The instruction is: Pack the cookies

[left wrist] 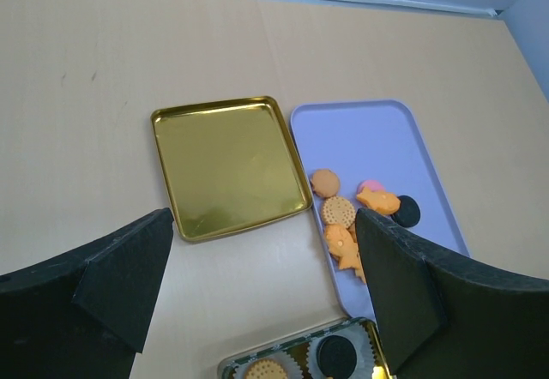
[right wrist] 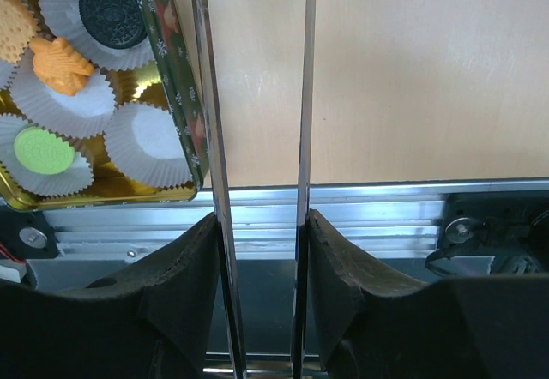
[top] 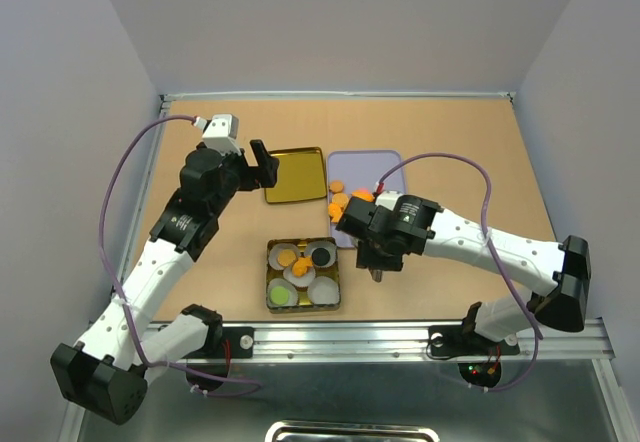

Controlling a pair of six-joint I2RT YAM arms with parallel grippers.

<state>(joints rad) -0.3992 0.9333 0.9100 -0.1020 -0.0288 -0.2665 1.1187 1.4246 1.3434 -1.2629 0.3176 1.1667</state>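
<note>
Jaws on left gripper (left wrist: 262, 216) spread wide, empty. Right gripper (right wrist: 260, 220) clamps metal tongs (right wrist: 208, 96), tips cut off in my wrist view. Cookies (left wrist: 339, 212) on lavender tray (left wrist: 377, 130), some behind finger; others in tin (right wrist: 176, 79). Bare table (right wrist: 412, 70) right of tin.

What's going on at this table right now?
Two robot arms are packing cookies into a tin of paper cups. The right gripper holds metal tongs beside the tin. The left gripper hangs open near the gold lid. More cookies wait on the lavender tray; some cups are filled.
</note>
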